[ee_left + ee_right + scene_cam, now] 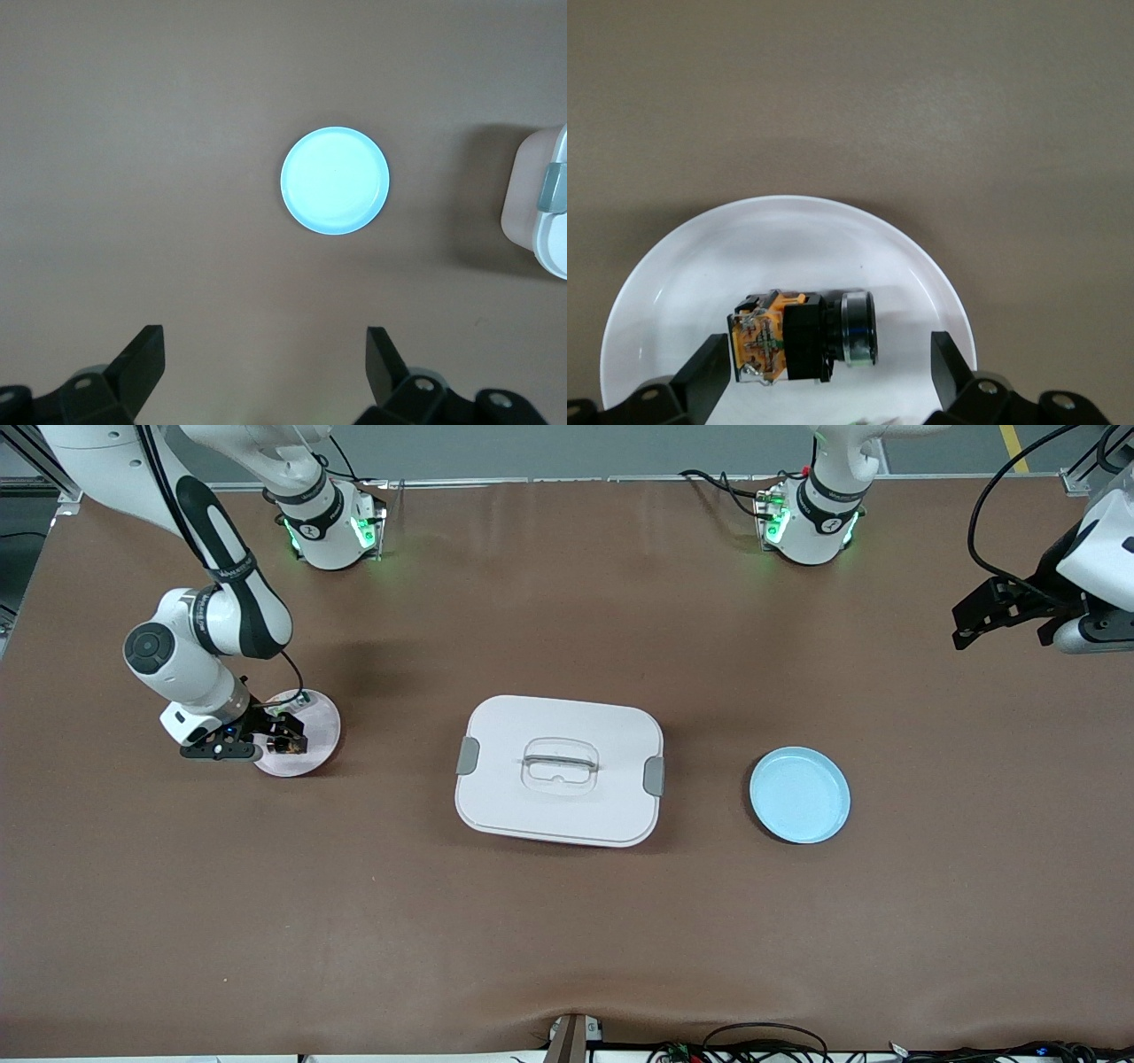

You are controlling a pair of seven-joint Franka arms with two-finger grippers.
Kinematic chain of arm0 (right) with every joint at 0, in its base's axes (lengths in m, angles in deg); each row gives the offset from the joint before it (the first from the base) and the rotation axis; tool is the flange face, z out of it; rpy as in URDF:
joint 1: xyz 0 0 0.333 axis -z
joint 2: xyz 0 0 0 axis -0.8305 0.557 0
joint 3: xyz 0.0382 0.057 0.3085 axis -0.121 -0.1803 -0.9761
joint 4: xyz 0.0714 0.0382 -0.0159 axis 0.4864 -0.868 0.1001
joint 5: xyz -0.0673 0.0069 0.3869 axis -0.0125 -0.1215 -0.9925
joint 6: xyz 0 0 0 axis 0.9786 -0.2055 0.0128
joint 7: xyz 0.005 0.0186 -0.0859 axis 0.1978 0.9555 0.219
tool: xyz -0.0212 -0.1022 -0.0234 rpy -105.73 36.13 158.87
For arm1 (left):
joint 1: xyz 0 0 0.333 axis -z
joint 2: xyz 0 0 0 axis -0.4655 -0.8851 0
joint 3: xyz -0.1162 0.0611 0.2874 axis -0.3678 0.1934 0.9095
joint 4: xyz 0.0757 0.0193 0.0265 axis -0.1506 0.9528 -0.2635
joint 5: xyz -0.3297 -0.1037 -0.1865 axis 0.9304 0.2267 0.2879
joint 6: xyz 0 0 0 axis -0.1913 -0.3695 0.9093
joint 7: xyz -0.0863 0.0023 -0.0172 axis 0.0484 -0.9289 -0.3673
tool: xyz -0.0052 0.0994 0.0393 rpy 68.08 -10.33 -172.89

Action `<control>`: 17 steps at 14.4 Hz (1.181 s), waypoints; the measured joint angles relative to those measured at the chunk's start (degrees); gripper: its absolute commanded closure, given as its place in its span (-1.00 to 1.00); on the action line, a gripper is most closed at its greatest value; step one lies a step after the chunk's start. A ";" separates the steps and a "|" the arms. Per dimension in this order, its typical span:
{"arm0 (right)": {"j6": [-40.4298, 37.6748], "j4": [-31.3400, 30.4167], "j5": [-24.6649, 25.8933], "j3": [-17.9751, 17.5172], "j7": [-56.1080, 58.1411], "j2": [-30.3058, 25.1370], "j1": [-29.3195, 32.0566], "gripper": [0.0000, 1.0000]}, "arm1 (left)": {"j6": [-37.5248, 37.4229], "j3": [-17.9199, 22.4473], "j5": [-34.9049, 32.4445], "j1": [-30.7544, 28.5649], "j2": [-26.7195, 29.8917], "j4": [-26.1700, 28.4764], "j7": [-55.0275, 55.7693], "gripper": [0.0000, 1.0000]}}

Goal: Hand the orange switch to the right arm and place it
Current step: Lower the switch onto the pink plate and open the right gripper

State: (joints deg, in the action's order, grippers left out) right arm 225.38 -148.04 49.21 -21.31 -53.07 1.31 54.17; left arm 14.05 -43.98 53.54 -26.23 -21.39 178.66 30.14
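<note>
Switch first: orange switch (802, 336) lies on its side in the pale plate (664, 292) at the right arm's end of the worktop (567, 921), body flat on the dish, nothing clamped on it. Looks like a stubby black block w/ an orange section at one end showing small metal contacts, and a round silvery collar at the other end. Small, far smaller than the plate.

Right gripper (824, 376) sits low over that plate, fingers spread apart on either side of the switch, one off each end — reads as having just let it go. In the front view the right gripper (244, 744) hides most of the part.

Mid-worktop: white lidded box (560, 771) w/ grey side clips, handle on top. Toward the left arm's end, blue plate (335, 181), bare.

Left gripper (266, 367) waits high over the worktop near that blue plate, fingers wide apart, holding nothing.
</note>
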 measured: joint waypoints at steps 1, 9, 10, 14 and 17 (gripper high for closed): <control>-1.39 0.51 0.12 -0.05 -1.50 -0.07 0.00 -1.00 | 0.00 -0.01 0.00 0.00 0.00 0.02 0.00 -1.00; -9.37 7.09 1.05 0.00 -3.12 -2.89 0.03 -1.00 | -0.17 -0.02 0.00 0.00 0.00 0.03 0.00 -1.00; -11.17 8.43 1.04 0.03 -3.24 -3.15 0.06 -1.00 | -0.17 -0.02 0.00 0.00 0.00 0.04 0.00 -1.00; -27.56 19.60 0.51 0.07 -3.99 -3.54 0.70 -1.00 | -0.17 -0.03 0.00 0.00 0.00 0.05 0.00 -1.00; -35.65 27.76 0.06 -0.09 -4.17 -3.75 0.75 -1.00 | -0.17 -0.03 0.00 0.00 -0.02 0.05 0.03 -1.00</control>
State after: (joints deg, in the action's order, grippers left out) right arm 189.73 -120.28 49.27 -21.40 -57.24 -2.44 54.91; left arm 13.89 -44.01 53.54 -26.23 -21.40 178.71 30.17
